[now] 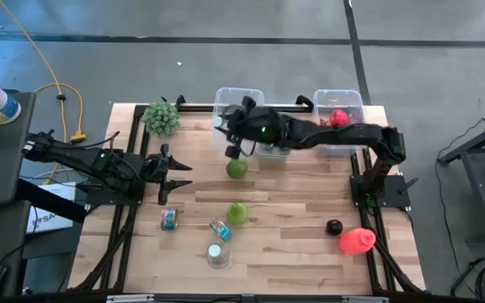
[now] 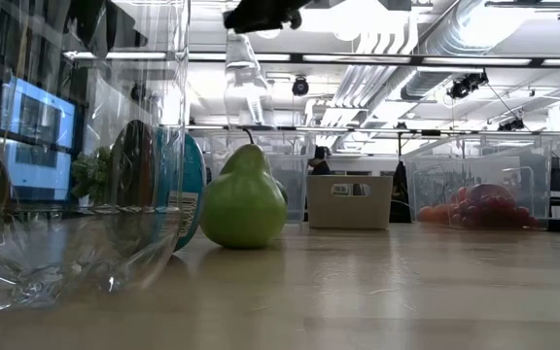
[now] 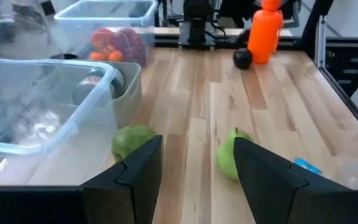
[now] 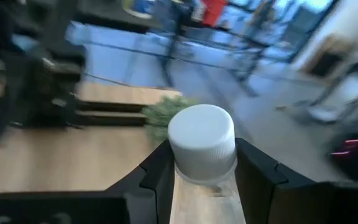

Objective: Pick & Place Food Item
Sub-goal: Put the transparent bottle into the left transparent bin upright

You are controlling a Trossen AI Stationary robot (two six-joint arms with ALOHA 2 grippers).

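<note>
My right gripper (image 1: 231,143) reaches from the table's right to above the far middle. It is shut on a bottle with a white screw cap (image 4: 201,142), which also shows in the low view (image 2: 241,58). My left gripper (image 1: 178,173) is open and empty at the table's left, and its fingers frame two green fruits in the left wrist view (image 3: 191,174). One green fruit (image 1: 237,168) rests on the table just nearer than my right gripper. A green pear (image 1: 237,213) stands nearer the front. My right gripper pinches the bottle between its two fingers (image 4: 157,177), at the part just under the white cap (image 4: 199,180). The capped end sticks out past the fingertips, away from the wrist. The bottle is lifted clear of the table.
Two clear bins (image 1: 239,103) (image 1: 338,105) stand at the far edge, the right one holding red fruit, with a grey bin (image 1: 272,151) between them. A plant (image 1: 161,118), a can (image 1: 168,219), a clear bottle (image 1: 217,255), a black ball (image 1: 333,226) and an orange bottle (image 1: 356,241) are also on the table.
</note>
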